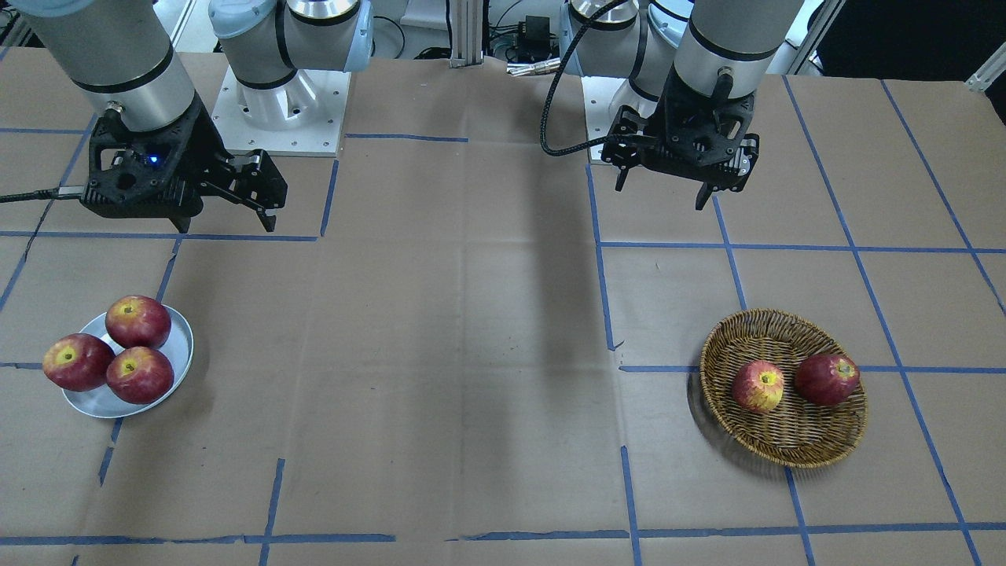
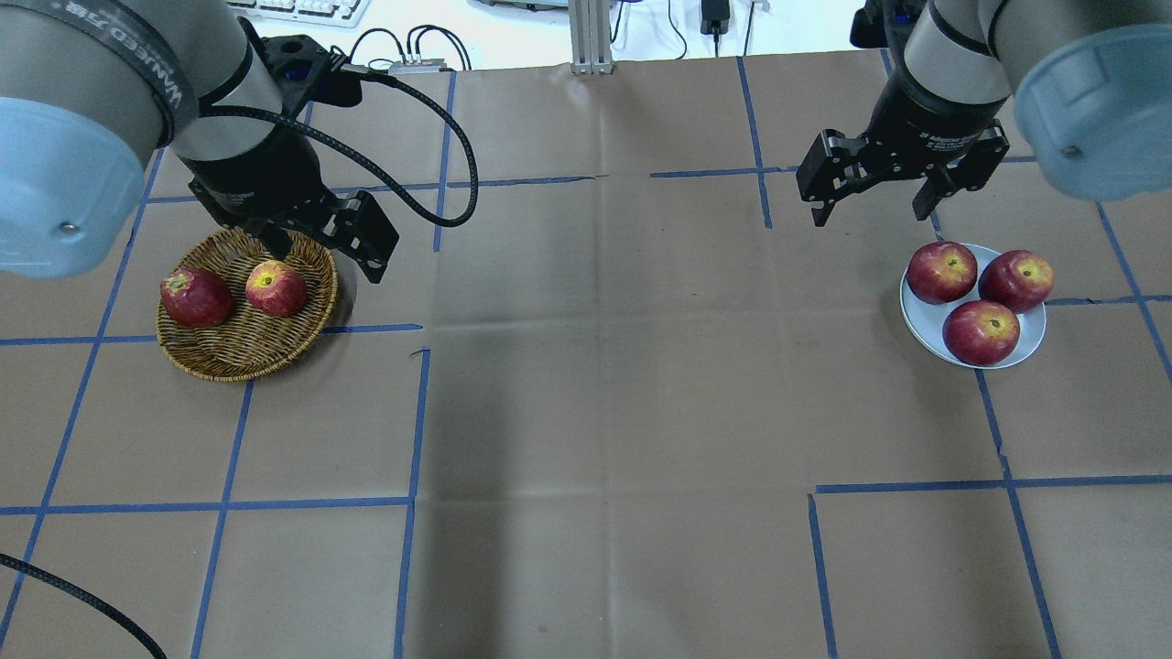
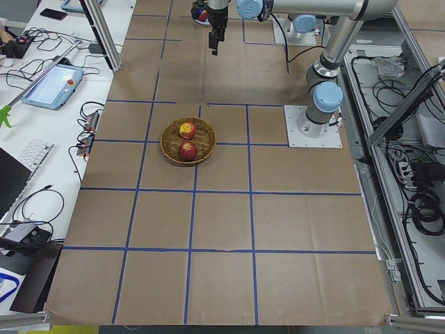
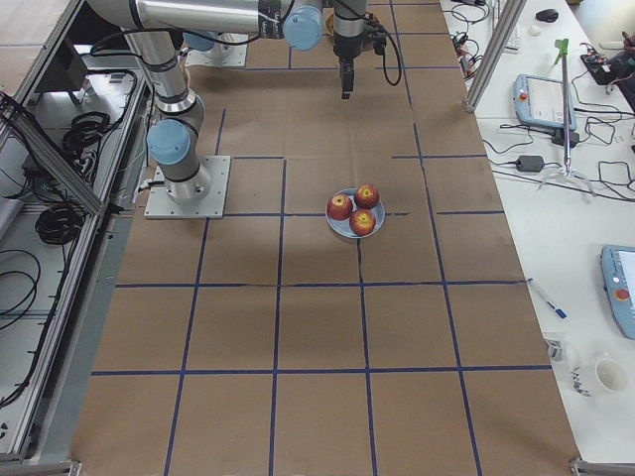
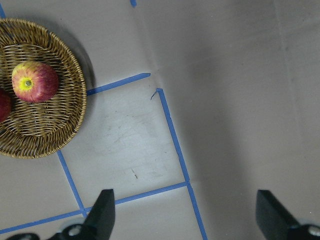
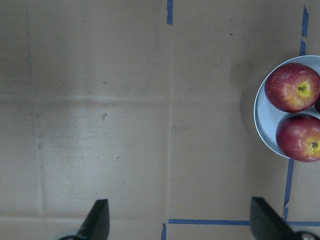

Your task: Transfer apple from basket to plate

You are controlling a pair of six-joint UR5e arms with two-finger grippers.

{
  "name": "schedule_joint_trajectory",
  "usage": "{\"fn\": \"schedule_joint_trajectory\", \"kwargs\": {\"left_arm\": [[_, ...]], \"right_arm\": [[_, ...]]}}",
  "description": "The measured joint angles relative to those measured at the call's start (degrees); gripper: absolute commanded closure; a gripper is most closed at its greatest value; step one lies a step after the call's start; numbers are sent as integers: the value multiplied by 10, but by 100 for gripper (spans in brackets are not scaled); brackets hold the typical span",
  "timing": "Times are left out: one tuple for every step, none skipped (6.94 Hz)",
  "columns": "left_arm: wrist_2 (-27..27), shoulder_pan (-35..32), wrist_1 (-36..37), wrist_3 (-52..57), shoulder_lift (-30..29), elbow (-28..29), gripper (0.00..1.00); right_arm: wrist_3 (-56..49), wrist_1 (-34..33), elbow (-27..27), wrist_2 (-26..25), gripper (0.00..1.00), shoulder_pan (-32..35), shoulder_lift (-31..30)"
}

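the apple [image 2: 276,287] lies in the basket [image 2: 229,364]; left gripper [image 2: 327,258] and right gripper [image 2: 870,216] both hold jaws wide, empty.

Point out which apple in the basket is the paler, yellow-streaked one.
The apple on the basket's inner side, toward the table's middle: red mottled with yellow. The dark red apple beside it is uniform in colour.

Brown cardboard sheeting covers the table [image 2: 595,412], marked into a grid by blue tape [image 2: 415,439], and in the exterior left view a white bench [image 3: 28,122] along the frame's left edge holds a keyboard [image 3: 35,156], a tablet [image 3: 52,85] and loose cables, with an aluminium post [image 3: 97,35] at upper left.
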Motion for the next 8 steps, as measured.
{"fn": "schedule_joint_trajectory", "kwargs": {"left_arm": [[1, 1, 0, 5, 0, -1, 1], [1, 2, 0, 15, -1, -3, 1], [2, 4, 0, 31, -2, -6, 1], [2, 13, 2, 44, -3, -12, 1], [1, 35, 17, 67, -7, -27, 1], [2, 62, 48, 104, -12, -48, 1], [2, 96, 86, 144, -18, -73, 1], [2, 128, 118, 173, -29, -95, 1]], "right_arm": [[0, 0, 0, 0, 0, 0, 0], [0, 0, 0, 0, 0, 0, 0], [0, 0, 0, 0, 0, 0, 0], [0, 0, 0, 0, 0, 0, 0], [0, 0, 0, 0, 0, 0, 0], [0, 0, 0, 0, 0, 0, 1], [0, 0, 0, 0, 0, 0, 1], [0, 0, 0, 0, 0, 0, 0]]}}
